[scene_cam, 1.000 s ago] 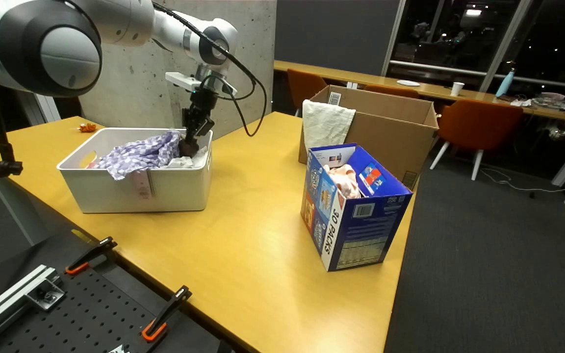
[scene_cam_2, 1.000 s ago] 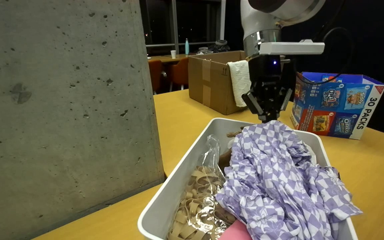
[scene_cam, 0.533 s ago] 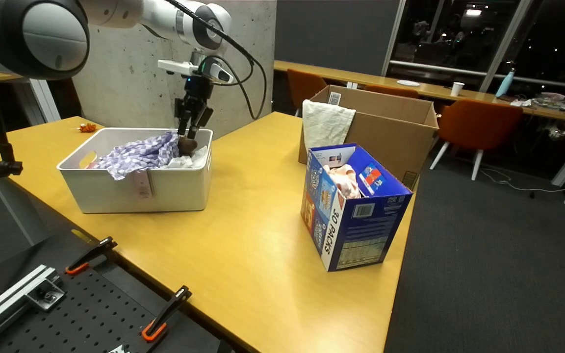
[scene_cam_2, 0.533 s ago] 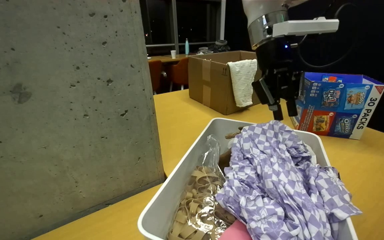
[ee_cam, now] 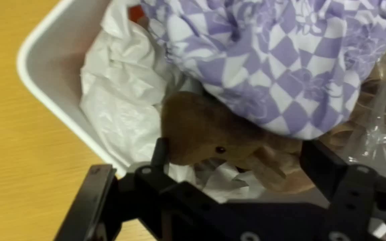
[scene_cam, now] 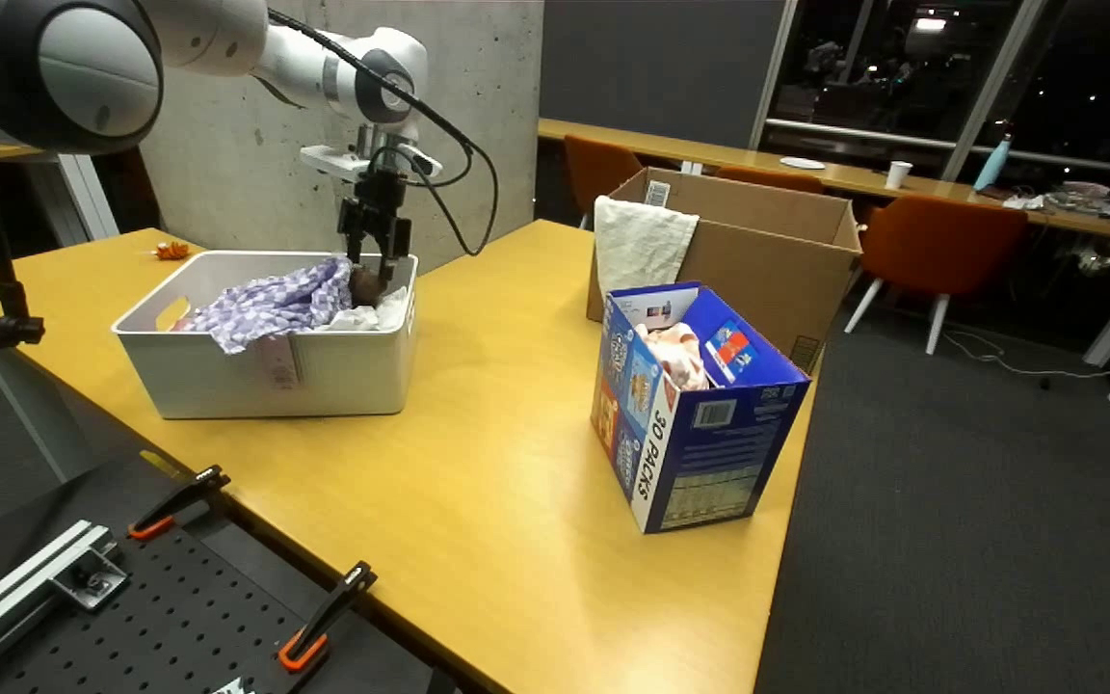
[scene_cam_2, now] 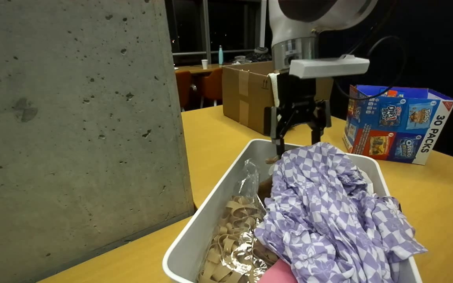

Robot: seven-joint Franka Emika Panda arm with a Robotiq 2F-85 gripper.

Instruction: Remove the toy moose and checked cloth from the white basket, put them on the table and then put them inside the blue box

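With the gripper (ee_cam: pixel 235 152) spread wide, holding nothing, and straddling the moose (ee_cam: pixel 196 127) in the basket (scene_cam: pixel 227 381), lower straight down before squeezing. Set one finger beyond the snout, the other past the opposite end (touching or not: impossible to tell). Go for a deep bite on the body, not a tip hold. Mind the cloth (ee_cam: pixel 273 73), draped across part of the moose, and the white wrapping (ee_cam: pixel 122 93) beside the snout; avoid pinching either. Lift slowly, then clear the rim before heading for the table (scene_cam: pixel 478 424).
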